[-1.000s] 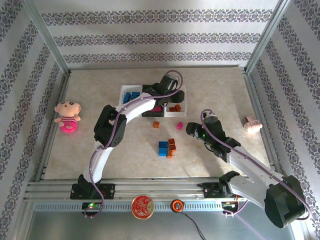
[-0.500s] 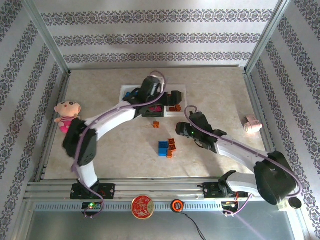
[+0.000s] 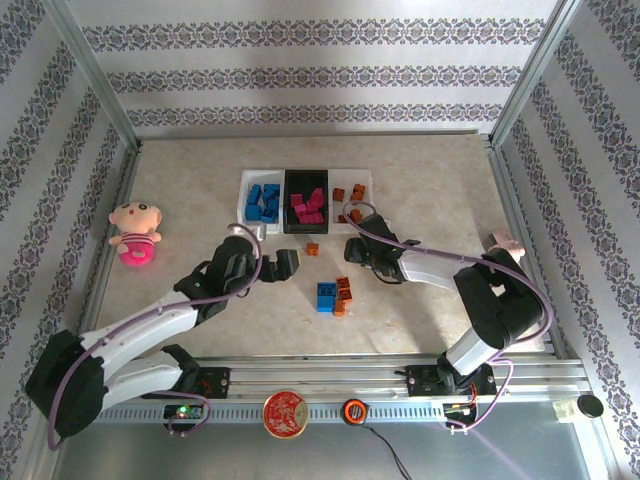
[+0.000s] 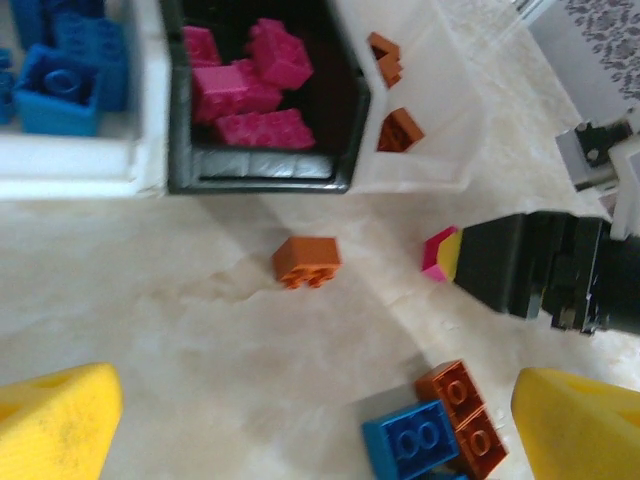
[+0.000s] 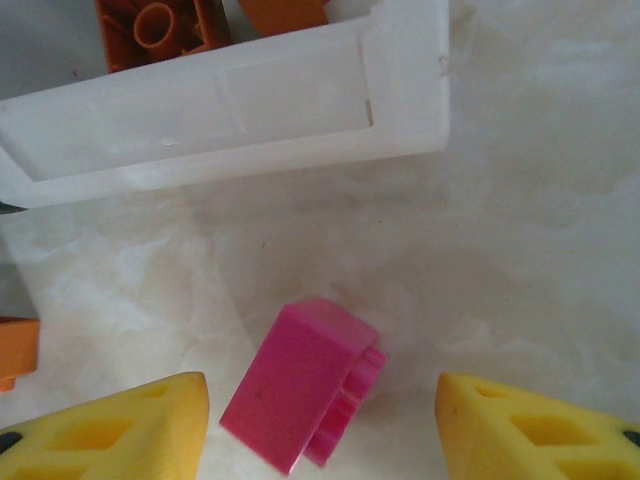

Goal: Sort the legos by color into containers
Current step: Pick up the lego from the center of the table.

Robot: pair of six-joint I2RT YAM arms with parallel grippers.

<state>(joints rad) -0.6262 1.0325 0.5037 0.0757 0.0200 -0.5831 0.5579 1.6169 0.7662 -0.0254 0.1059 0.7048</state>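
Pulled back from the containers [image 3: 243, 192], my left gripper [image 3: 287, 265] now hangs over the middle of the worktop [image 3: 420, 180], its fingers spread wide and empty. A lone orange lego [image 4: 307, 262] lies ahead of it, short of the black bin [image 4: 255, 180]. My right gripper [image 5: 320, 420] has slid in toward the bins and sits low, just off the near corner of the white bin [image 5: 230, 115] holding orange pieces. A magenta lego [image 5: 300, 390], tipped on its side, lies between its parted fingers, unclamped. A blue-and-orange cluster [image 3: 335, 295] lies closer to the worktop's near edge.
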